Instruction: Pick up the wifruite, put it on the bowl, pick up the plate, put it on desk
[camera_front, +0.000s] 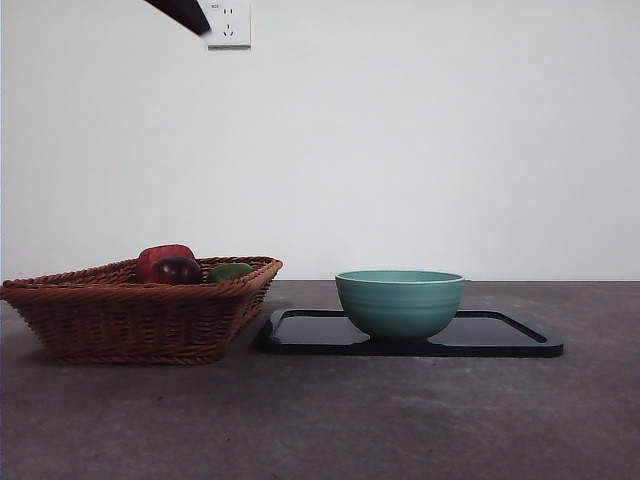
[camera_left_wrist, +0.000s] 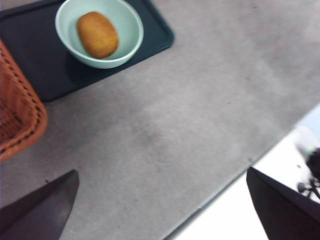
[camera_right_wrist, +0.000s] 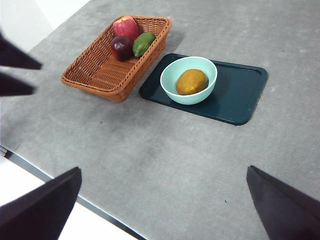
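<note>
The orange wifruite (camera_right_wrist: 191, 81) lies inside the mint-teal bowl (camera_right_wrist: 167, 77); the left wrist view shows it there too (camera_left_wrist: 97, 34). The bowl (camera_front: 400, 300) stands on a dark rectangular plate (camera_front: 500, 335) on the grey desk (camera_front: 400, 420), and in the front view its wall hides the fruit. My left gripper (camera_left_wrist: 160, 215) is open and empty, high above the desk and away from the bowl (camera_left_wrist: 130, 25). My right gripper (camera_right_wrist: 160, 210) is open and empty, high above the desk's near edge. The plate also shows in both wrist views (camera_left_wrist: 50, 75) (camera_right_wrist: 240, 95).
A brown wicker basket (camera_front: 130, 315) stands beside the plate and holds a red fruit (camera_right_wrist: 125, 26), a dark red-purple fruit (camera_right_wrist: 121, 47) and a green fruit (camera_right_wrist: 143, 44). An arm's black tip (camera_front: 185, 12) shows at the front view's top left. The desk's edge (camera_right_wrist: 45, 175) runs below the right gripper.
</note>
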